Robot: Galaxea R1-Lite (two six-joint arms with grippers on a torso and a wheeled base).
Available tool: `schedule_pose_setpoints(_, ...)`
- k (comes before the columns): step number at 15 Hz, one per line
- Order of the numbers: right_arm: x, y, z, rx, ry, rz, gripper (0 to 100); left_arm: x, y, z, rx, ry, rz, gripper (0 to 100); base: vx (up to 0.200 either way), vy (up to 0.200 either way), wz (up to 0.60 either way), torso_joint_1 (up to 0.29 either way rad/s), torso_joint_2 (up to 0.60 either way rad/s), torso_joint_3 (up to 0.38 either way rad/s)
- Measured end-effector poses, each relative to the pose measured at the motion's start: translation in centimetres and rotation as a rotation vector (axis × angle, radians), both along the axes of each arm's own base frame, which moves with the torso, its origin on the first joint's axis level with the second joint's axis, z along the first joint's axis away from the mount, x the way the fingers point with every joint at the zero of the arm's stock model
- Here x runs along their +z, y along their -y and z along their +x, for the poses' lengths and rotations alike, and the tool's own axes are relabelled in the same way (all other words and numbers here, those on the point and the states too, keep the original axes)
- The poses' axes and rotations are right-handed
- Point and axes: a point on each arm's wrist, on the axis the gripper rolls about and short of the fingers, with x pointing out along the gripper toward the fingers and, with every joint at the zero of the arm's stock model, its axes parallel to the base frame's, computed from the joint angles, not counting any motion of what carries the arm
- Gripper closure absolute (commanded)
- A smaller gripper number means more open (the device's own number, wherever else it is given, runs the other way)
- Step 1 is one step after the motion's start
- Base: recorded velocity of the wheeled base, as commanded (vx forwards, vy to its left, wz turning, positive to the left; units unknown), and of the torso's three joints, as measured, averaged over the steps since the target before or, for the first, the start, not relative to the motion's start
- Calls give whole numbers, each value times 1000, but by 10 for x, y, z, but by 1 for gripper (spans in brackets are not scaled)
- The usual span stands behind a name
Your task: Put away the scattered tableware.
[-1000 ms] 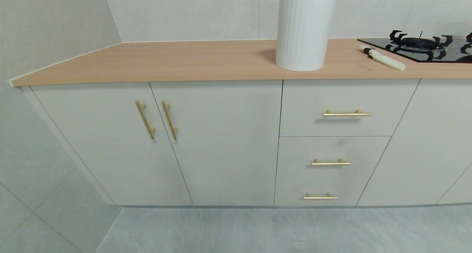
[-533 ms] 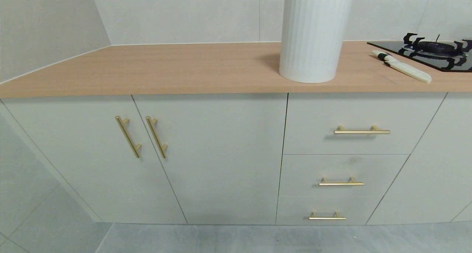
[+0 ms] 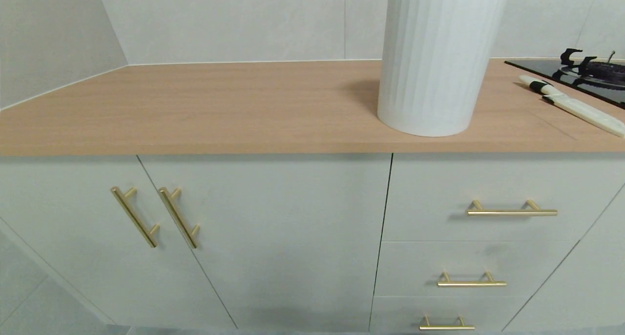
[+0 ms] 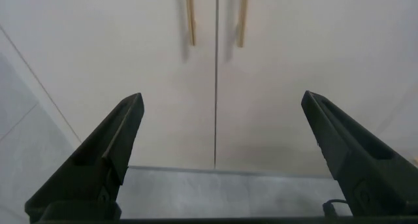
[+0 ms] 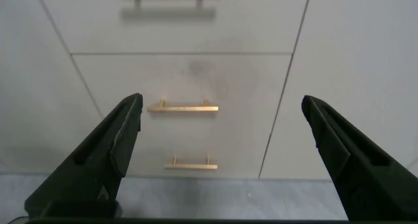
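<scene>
Starting on the left: my left gripper (image 4: pixel 219 155) hangs low with its fingers spread wide and nothing between them, facing the pale double cabinet doors (image 3: pixel 273 227) and their two slanted brass bar handles (image 4: pixel 191 18). Above them runs the long light wooden countertop (image 3: pixel 195 105), bare along this stretch. Moving right, a tall white ribbed cylindrical container (image 3: pixel 434 61) stands upright near the counter's front edge. Below it is the drawer stack, and my right gripper (image 5: pixel 219 155) sits in front of it, also spread open and empty, looking at the middle drawer's short brass handle (image 5: pixel 183 108). Now the piece I care about: a white-bladed knife with a black-banded handle (image 3: pixel 571 105) lies flat on the counter, well right of the container and just beside the black glass hob (image 3: pixel 593 76). Its long axis runs diagonally, handle back toward the hob, blade angled forward and right. So it sits above and to the right of both grippers, and I judge the right arm the nearer one: it has to rise over the counter edge and line its fingers across that diagonal
</scene>
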Motion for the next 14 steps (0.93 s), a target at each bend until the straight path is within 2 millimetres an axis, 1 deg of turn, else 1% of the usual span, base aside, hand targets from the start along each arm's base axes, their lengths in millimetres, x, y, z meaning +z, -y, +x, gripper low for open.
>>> schedule_pose_setpoints(3, 0, 0, 0, -1, 0, 1, 0, 0, 0, 0, 1, -1, -1, 0, 0, 0, 0, 0, 0, 0)
schedule_pose_setpoints(4, 0, 0, 0, -1, 0, 1, 0, 0, 0, 0, 0, 0, 0, 0, 0, 0, -600, -2, 2, -2)
schedule_pose_setpoints(14, 0, 0, 0, -1, -1, 2, 0, 0, 0, 0, 0, 0, -1, 0, 0, 0, 0, 0, 0, 0)
